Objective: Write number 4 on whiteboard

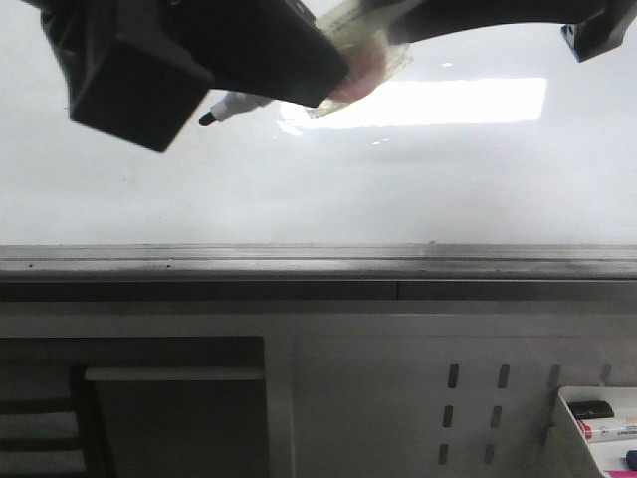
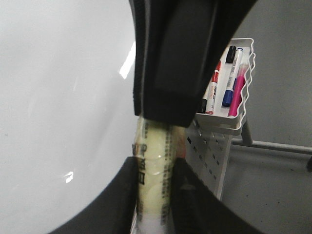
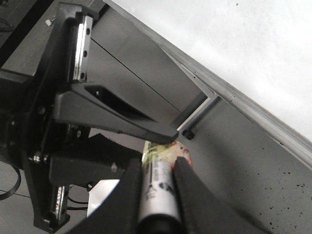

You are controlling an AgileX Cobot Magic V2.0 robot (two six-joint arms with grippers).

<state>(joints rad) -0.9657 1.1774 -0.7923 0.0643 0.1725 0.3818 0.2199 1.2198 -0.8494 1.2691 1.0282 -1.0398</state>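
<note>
Whiteboard: the big shiny white board (image 1: 328, 189) with a grey metal rail along its bottom stands in front of the robot. A bright patch of light shines on it.

Number 4: no black lines show on the bare part of the whiteboard. The two arms hide a bit of it near the top, so I cannot tell what is behind them.

Marker: a white marker pen with a black tip (image 1: 227, 108) sits high in front of the whiteboard, beside the bright patch. Its tip is in the air, away from the whiteboard.

Left gripper: the black left gripper (image 2: 156, 168) has its jaws pressed on the pale, taped body of the marker.

Right gripper: the black right gripper (image 3: 158, 168) has its jaws squeezed on a white and black pen wrapped with tape. It may be the same marker, but I cannot be sure.

Pen tray: a white wire tray (image 2: 229, 87) holds red, blue, pink and black pens. It hangs below the whiteboard's rail, on a white panel with holes.

How far: I think the writing has not started. All the strokes of the 4 are left to draw.
</note>
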